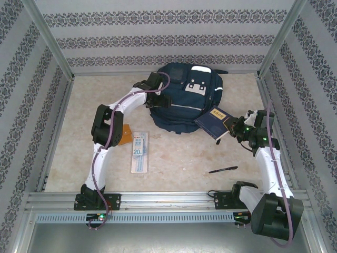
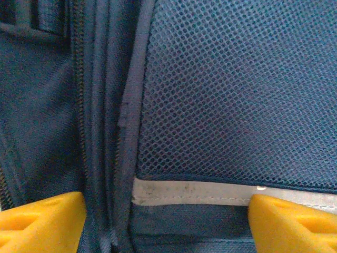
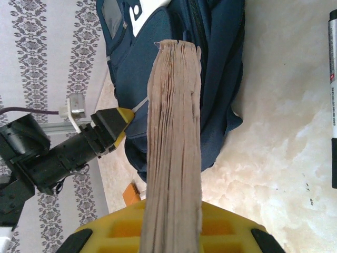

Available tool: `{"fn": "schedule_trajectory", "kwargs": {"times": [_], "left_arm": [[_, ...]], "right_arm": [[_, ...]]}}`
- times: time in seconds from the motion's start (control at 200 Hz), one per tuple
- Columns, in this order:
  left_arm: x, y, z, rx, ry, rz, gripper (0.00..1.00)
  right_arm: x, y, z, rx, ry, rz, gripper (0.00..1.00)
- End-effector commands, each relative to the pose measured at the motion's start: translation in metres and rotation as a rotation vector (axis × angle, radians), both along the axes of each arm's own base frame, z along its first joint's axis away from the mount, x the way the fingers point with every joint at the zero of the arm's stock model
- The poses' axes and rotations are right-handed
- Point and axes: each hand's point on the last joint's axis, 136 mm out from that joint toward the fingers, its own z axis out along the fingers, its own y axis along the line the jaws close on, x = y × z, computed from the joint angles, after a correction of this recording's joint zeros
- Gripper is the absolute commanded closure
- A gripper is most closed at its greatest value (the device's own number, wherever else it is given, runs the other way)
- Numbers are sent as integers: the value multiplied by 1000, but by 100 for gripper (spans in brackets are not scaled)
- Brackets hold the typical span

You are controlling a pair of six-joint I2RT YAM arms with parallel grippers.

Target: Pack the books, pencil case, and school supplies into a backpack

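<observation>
The navy backpack (image 1: 184,97) lies flat at the back middle of the table. My left gripper (image 1: 158,98) rests on its left side; in the left wrist view its yellow fingers (image 2: 42,221) stand wide apart over mesh and a white stripe (image 2: 195,192), holding nothing. My right gripper (image 1: 231,129) is shut on the dark navy book (image 1: 213,121), which it holds tilted at the backpack's right edge. The right wrist view shows the book's page edge (image 3: 174,132) clamped upright. The translucent pencil case (image 1: 139,152) lies flat by the left arm. A black pen (image 1: 222,169) lies front right. An orange piece (image 1: 125,136) is half hidden behind the left arm.
Metal frame rails and patterned walls close the table on three sides. Bare table lies between the pencil case and the pen. In the right wrist view the pen (image 3: 333,105) runs along the right edge and the left gripper's yellow tip (image 3: 113,124) touches the backpack (image 3: 221,79).
</observation>
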Motion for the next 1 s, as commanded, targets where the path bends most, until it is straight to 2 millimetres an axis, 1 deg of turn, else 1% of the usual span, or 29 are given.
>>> {"fn": "schedule_trajectory", "kwargs": {"times": [0.0, 0.07, 0.145, 0.2, 0.275, 0.315, 0.395, 0.435, 0.485, 0.55, 0.645, 0.665, 0.685, 0.73, 0.779, 0.809, 0.819, 0.829, 0.994], "left_arm": [[5, -17, 2, -90, 0, -26, 30], [5, -22, 1, -120, 7, -30, 37], [4, -31, 3, -171, 11, -58, 49], [3, -36, 4, -202, 13, -67, 53], [3, -39, 5, -232, 16, -68, 55], [3, -41, 5, -249, 20, -66, 59], [5, -40, 5, -279, 25, -50, 74], [5, -41, 6, -296, 23, -51, 79], [6, -42, 14, -329, 10, -53, 90], [7, -43, 27, -368, -14, -44, 100], [8, -39, 55, -417, -69, -10, 100], [8, -37, 58, -427, -74, 3, 100], [8, -36, 66, -446, -91, 12, 100], [8, -30, 78, -482, -109, 49, 100], [7, -26, 92, -529, -135, 87, 100], [5, -22, 97, -549, -143, 113, 100], [5, -21, 99, -555, -148, 121, 100], [4, -20, 97, -557, -143, 130, 100], [-5, -9, 132, -619, -197, 202, 100]], "right_arm": [[1, 3, 23, -10, -80, 33, 100], [0, 3, 23, -9, -81, 33, 100], [-1, 4, 24, -7, -82, 33, 100], [-1, 4, 24, -3, -82, 33, 100], [-2, 5, 24, 1, -82, 36, 100], [-2, 6, 25, 5, -80, 37, 100], [-2, 7, 25, 7, -82, 41, 100], [-2, 9, 25, 8, -81, 46, 100], [-3, 11, 25, 9, -82, 55, 100], [-5, 14, 24, 20, -76, 66, 100], [-7, 18, 25, 35, -75, 87, 100], [-8, 19, 25, 38, -75, 93, 100], [-9, 21, 26, 42, -77, 102, 100], [-11, 25, 28, 52, -81, 129, 100], [-15, 35, 32, 77, -92, 190, 100], [-18, 40, 34, 88, -91, 218, 100], [-19, 42, 34, 92, -88, 228, 100], [-20, 44, 34, 95, -85, 239, 100], [-46, 84, 30, 194, -36, 404, 100]]}}
